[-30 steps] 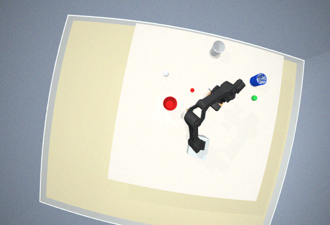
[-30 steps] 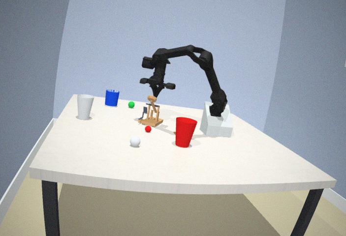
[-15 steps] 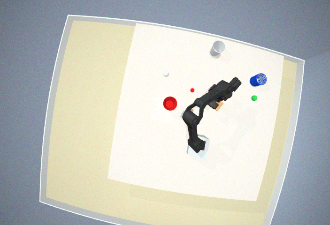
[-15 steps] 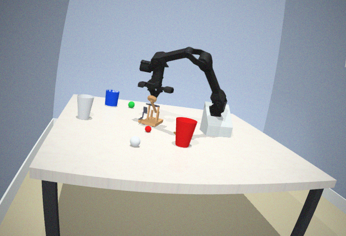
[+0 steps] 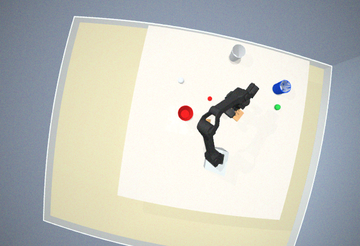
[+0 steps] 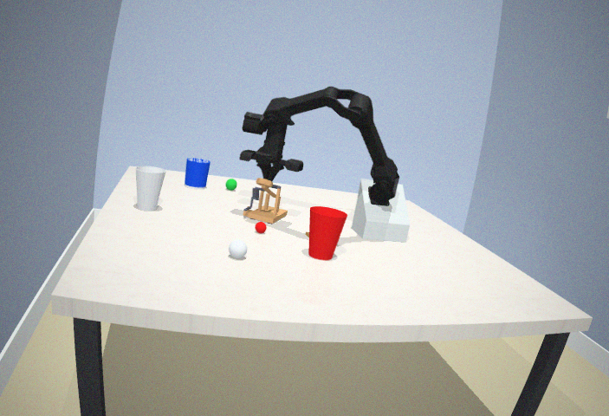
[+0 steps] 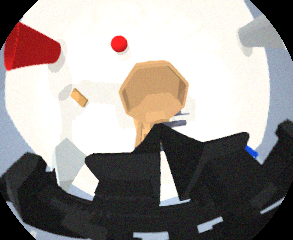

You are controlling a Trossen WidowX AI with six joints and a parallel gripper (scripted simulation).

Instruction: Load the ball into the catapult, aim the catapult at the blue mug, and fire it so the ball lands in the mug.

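The wooden catapult (image 5: pixel 238 115) (image 6: pixel 265 215) stands mid-table, mostly hidden under my arm in the top view. Its cup (image 6: pixel 264 182) (image 7: pixel 156 89) is raised and empty. My gripper (image 6: pixel 268 177) (image 7: pixel 158 126) is shut and empty, pointing down. Its tips overlap the catapult's throwing arm just beside the cup in the wrist view; contact cannot be told. The blue mug (image 5: pixel 278 88) (image 6: pixel 197 173) (image 7: pixel 251 151) stands upright beyond the catapult. A red ball (image 5: pixel 209 98) (image 6: pixel 261 227) (image 7: pixel 119 44), a green ball (image 5: pixel 277 107) (image 6: pixel 231 184) and a white ball (image 5: pixel 181 80) (image 6: pixel 237 250) lie on the table.
A red cup (image 5: pixel 185 113) (image 6: pixel 325 234) (image 7: pixel 33 47) and a grey cup (image 5: pixel 237 52) (image 6: pixel 149 190) (image 7: pixel 263 36) stand upright. A small tan block (image 5: pixel 208 120) (image 6: pixel 307 235) (image 7: pixel 79 97) lies behind the red cup in the exterior view. My arm arches over from its pale base block (image 5: pixel 221 170) (image 6: pixel 385 225).
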